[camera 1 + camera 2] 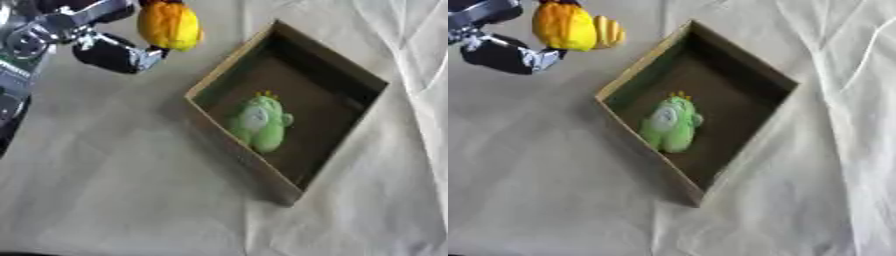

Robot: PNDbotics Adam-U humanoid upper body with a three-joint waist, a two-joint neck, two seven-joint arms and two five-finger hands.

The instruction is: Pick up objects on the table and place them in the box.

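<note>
A yellow-orange soft toy (167, 25) hangs at the top left, held by my left hand (105, 49), whose black and silver fingers curl round it from the left and below. The toy sits above the cloth, just left of the box's far-left wall. The open cardboard box (229, 142) lies diagonally in the middle of the table. Inside it a green soft toy (260, 122) with a small yellow crest lies on the box floor. My right hand shows in neither view.
A creased white cloth (114, 190) covers the table. Folds of the cloth bunch along the right side (859, 75). My left arm's silver and black parts (17, 65) fill the upper left edge.
</note>
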